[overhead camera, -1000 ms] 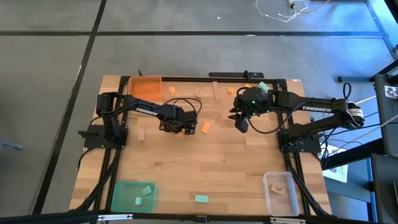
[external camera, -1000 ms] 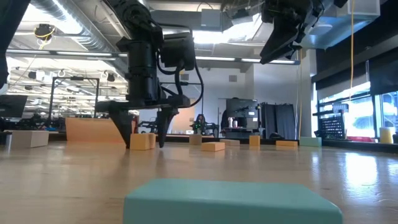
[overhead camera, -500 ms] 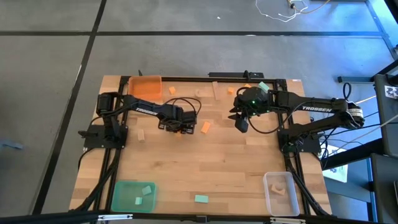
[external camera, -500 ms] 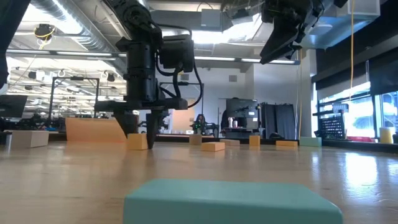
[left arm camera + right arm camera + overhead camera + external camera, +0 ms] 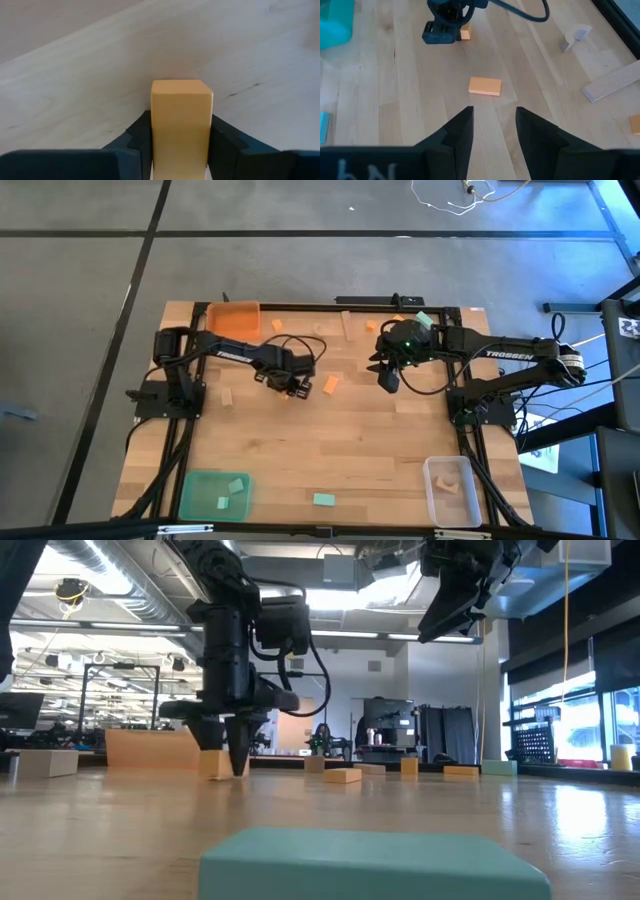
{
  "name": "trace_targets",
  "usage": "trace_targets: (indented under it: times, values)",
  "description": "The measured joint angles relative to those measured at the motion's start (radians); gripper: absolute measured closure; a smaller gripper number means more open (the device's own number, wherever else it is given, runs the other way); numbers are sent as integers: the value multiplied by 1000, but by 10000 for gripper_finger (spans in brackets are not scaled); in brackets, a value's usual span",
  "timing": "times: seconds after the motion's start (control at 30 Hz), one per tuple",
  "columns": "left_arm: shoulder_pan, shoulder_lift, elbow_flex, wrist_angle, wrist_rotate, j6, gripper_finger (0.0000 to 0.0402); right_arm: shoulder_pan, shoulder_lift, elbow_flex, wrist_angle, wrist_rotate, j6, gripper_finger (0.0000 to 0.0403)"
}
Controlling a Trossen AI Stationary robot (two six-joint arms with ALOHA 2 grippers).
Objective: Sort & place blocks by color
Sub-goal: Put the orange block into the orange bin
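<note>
My left gripper point(image 5: 289, 386) points down at the table's middle left, shut on a small orange block point(image 5: 181, 115), which also shows in the low view point(image 5: 212, 763). My right gripper point(image 5: 388, 381) hangs high above the table's far right part, open, with nothing between its fingers point(image 5: 492, 125). A second orange block point(image 5: 329, 384) lies flat on the table between the two grippers. A teal block point(image 5: 323, 500) lies near the front edge. The orange tray point(image 5: 233, 317) stands at the far left. My left gripper pinches the orange block by two opposite sides point(image 5: 156, 150) between its two fingers. The fingers come from above, pointing down. The block stands upright between them at table height; whether its lower end rests on the wood I cannot tell.
A green tray point(image 5: 213, 493) with teal blocks stands at the near left, a clear tray point(image 5: 451, 490) with a wood block at the near right. A wood block point(image 5: 227, 397) lies left of my left gripper. Wood and orange pieces point(image 5: 346, 326) lie along the far edge.
My left gripper's fingers have shut on the orange block and taken hold of it. Gripper and block have shifted a little toward the table's left edge. My right arm has kept still.
</note>
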Motion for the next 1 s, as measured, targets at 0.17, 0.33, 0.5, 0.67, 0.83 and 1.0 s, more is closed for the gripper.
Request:
trace_targets:
  times: [0.17, 0.33, 0.5, 0.67, 0.83, 1.0]
  values:
    - [36, -40, 0, -20, 49, 66, 279, 0, 0, 0, 0, 0, 0, 256]
    - [98, -116, 0, -82, 45, 120, 279, 0, 0, 0, 0, 0, 0, 256]
    - [195, -213, 0, -184, -8, 178, 279, 0, 0, 0, 0, 0, 0, 256]
    - [322, -328, 1, -243, -60, 241, 279, 0, 0, 0, 0, 0, 0, 256]
    - [478, -393, 2, -249, -96, 309, 279, 0, 0, 0, 0, 0, 1, 256]
    - [611, -391, 2, -248, -106, 397, 279, 0, 0, 0, 0, 0, 1, 256]
